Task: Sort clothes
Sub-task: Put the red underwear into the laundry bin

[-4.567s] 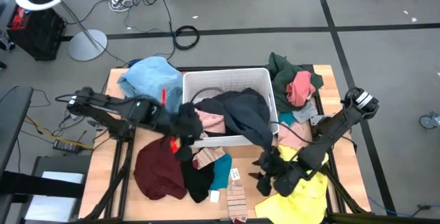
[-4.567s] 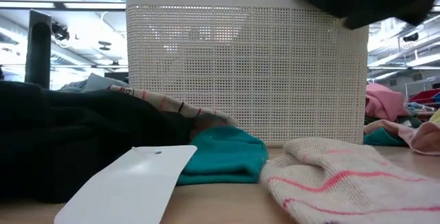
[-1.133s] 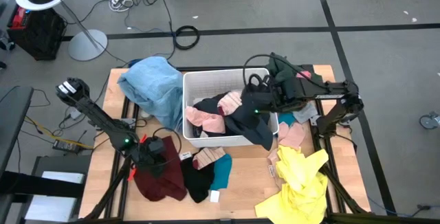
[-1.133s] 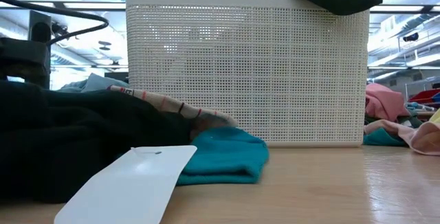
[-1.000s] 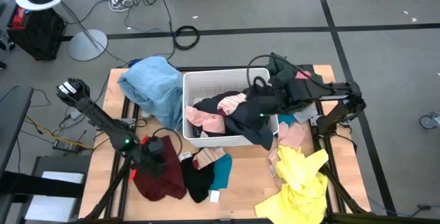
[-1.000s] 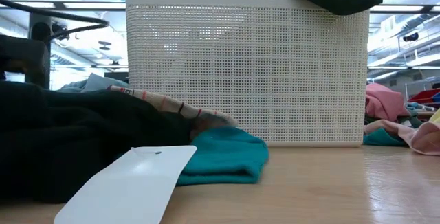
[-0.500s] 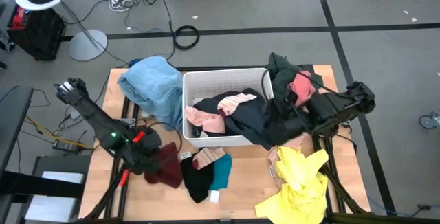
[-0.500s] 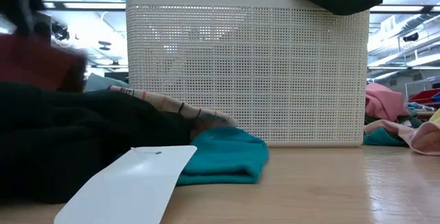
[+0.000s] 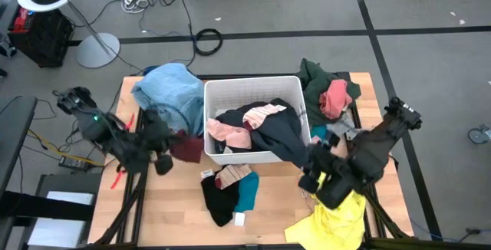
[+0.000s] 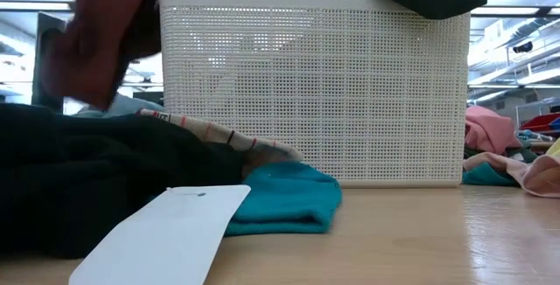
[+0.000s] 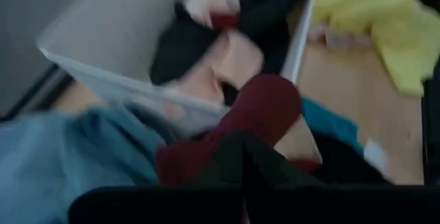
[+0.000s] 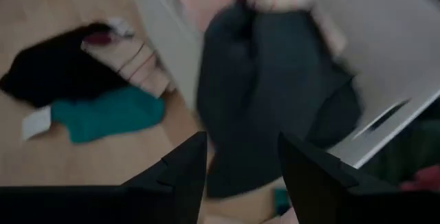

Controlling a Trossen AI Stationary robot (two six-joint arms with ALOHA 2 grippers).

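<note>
Clothes lie all over the wooden table (image 9: pixel 268 204) and in the white perforated bin (image 9: pixel 253 93) at its middle. The maroon garment (image 9: pixel 186 146) is the piece in play: it hangs bunched from the left gripper (image 9: pixel 163 149), which is clamped shut on it, lifted clear of the tabletop just left of the bin's left wall. From that gripper the bin lies directly to the right, so the move ahead looks like a short carry over the left rim. The garment's long axis runs roughly left to right, trailing toward the bin. The left arm is much the nearer to it; the right one is well apart.

The right gripper (image 9: pixel 328 181) hovers near the table's right front, above the yellow garment (image 9: pixel 334 219), its fingers (image 12: pixel 180 172) spread apart with nothing between them.

Inside the bin sit a dark charcoal garment (image 9: pixel 275 131) that spills over the near right rim, a pink piece (image 9: pixel 230 133) at the near left, and a striped pink piece (image 9: pixel 263 112) on top. The far half of the bin is bare.

Outside it: a light blue garment (image 9: pixel 165 89) at the far left corner, dark green (image 9: pixel 314 74) and coral pink (image 9: pixel 335 97) pieces at the far right, and black (image 9: pixel 219 196), teal (image 9: pixel 247 192) and plaid (image 9: pixel 234 175) pieces in front of the bin, with a white tag (image 9: pixel 240 219) nearby.
</note>
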